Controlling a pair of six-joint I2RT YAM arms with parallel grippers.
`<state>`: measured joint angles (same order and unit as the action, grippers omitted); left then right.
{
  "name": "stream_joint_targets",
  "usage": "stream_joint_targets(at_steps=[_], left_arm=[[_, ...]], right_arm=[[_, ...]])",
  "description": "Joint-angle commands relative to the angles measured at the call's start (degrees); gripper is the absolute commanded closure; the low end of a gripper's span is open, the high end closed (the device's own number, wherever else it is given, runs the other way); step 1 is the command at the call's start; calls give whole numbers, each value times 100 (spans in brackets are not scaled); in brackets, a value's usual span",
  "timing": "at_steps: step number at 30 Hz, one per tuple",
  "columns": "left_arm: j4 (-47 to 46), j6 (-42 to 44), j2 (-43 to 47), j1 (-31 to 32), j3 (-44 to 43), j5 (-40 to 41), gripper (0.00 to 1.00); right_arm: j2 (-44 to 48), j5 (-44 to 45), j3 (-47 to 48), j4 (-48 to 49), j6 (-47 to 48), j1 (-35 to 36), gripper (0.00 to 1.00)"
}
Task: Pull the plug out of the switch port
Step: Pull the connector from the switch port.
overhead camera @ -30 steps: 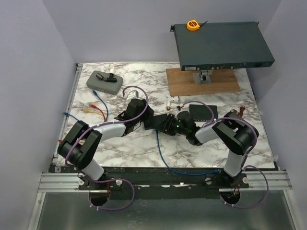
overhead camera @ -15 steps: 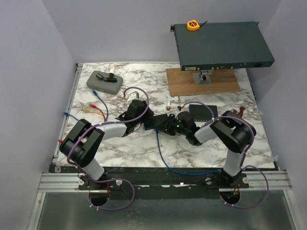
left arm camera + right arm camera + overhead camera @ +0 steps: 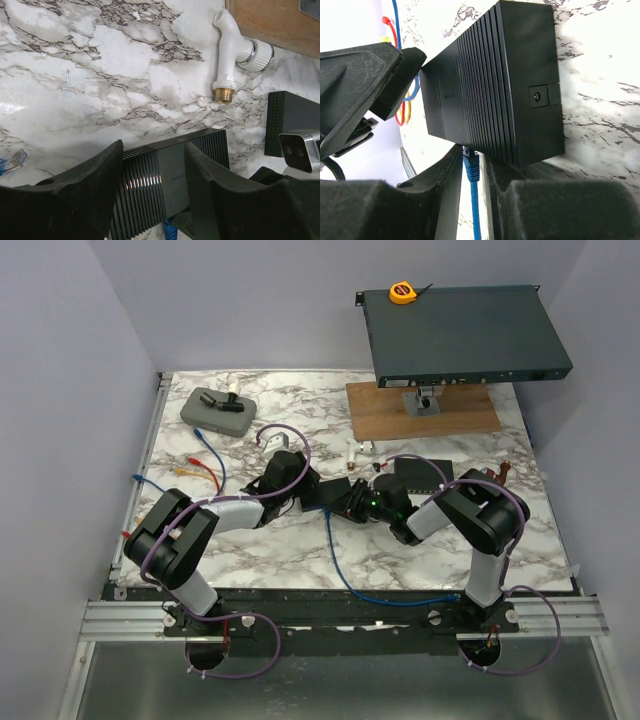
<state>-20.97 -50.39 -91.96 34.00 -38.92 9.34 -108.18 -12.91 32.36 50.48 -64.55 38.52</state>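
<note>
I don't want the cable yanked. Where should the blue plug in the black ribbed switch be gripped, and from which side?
Pinch the blue plug on its short body, just outside the black ribbed switch, not the blue cable. Come from the cable end, in line with the plug: it sticks straight out, so should pull straight.

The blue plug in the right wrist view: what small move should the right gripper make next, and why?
Probably close the right gripper onto the blue plug. Its jaws straddle the plug at the port of the switch, a thin gap showing, and the left gripper clamps the switch, seemingly bracing it.
</note>
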Motion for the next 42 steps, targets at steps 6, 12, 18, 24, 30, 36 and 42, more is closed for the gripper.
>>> stream_joint_targets(at_steps=[6,12,18,24,30,36,42], left_arm=[[210,-6,-163,151,178,-50,48],[181,-6,-165,183,216,-57,48],[151,-2,-164,225,259,-48,49],[120,-92,-81,250,305,-100,49],[252,-205,842,348,566,94,46],[796,-165,1790,826,1030,574,44],[709,-253,1599,1211,1339,712,47]], right_arm=[[-212,-100,23,95,-5,-47,74],[-329,-146,14,192,-65,-47,80],[-405,-292,34,252,-75,-51,99],[-471,-357,-16,376,-28,-47,99],[-476,-438,-15,402,51,-65,99],[-380,-513,30,233,205,-78,99],[-392,-699,9,286,180,-73,99]])
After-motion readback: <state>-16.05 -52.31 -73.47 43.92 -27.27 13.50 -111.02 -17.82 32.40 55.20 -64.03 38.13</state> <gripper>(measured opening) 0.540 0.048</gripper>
